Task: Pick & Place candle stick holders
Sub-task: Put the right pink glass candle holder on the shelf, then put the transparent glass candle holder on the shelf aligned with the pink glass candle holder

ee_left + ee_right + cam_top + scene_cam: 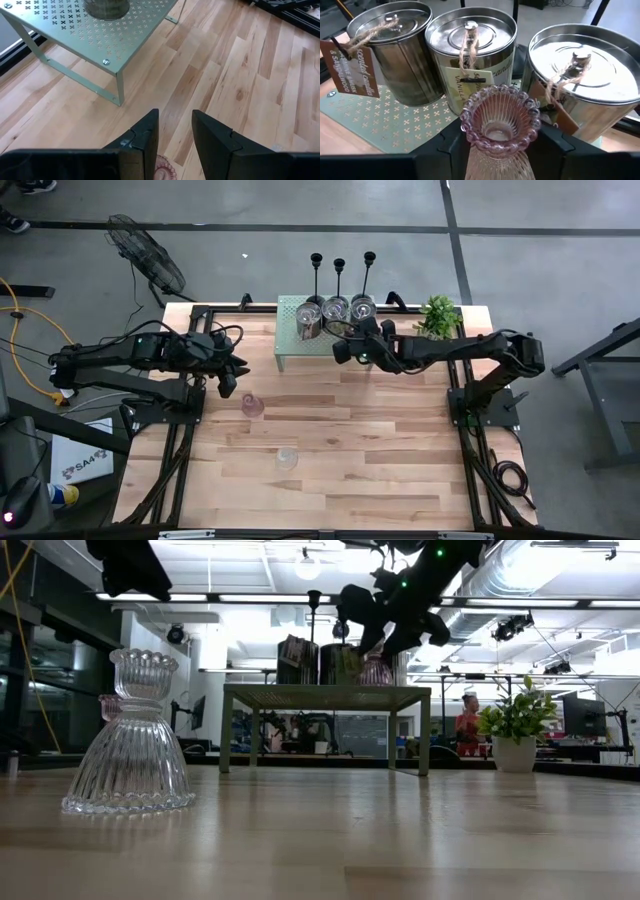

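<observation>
Three black candlesticks (340,265) stand on the pale green shelf (290,345). Three silvery tins (470,45) stand on the shelf. My right gripper (501,140) is over the shelf's near side, shut on a pink ribbed glass holder (500,117) in front of the tins. A second pink glass holder (252,406) and a clear one (130,740) stand on their bases on the table. My left gripper (175,135) hangs open above the table's left part, just beside the second pink holder, with nothing between its fingers. My right gripper pinches the pink holder's neck between its two fingers (447,147), one on each side, below the beaded rim. The fingers come from the table's right side, slanting down. The holder is upright; in the low view its base (376,681) is level with the shelf top.
A small leafy plant (438,315) in a white pot stands at the table's far right, close to my right arm. Paper tags on twine hang from the tins (347,65). A fan (145,255) stands on the floor beyond the table's far left corner.
</observation>
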Robot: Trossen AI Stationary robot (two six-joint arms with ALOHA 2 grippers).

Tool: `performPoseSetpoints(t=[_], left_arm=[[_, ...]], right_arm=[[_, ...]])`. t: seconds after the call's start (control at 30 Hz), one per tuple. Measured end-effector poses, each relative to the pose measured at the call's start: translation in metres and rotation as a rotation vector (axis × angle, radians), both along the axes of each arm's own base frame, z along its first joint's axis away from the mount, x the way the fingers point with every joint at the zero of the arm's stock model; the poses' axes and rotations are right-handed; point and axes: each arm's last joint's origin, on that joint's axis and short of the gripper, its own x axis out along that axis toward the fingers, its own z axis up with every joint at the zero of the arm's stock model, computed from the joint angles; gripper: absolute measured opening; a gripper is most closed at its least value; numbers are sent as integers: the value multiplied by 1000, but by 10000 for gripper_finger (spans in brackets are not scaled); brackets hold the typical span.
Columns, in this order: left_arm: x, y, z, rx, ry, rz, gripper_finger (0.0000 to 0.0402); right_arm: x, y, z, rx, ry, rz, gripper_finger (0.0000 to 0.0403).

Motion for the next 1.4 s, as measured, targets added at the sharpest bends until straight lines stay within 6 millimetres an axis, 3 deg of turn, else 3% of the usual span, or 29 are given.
performPoseSetpoints(t=[0.7, 1.4], left_arm=[[0, 0, 0, -1, 6, 0, 113], [0, 0, 0, -6, 5, -6, 113]], right_arm=[[2, -1, 5, -55, -32, -26, 202], [-6, 0, 23, -78, -84, -18, 204]])
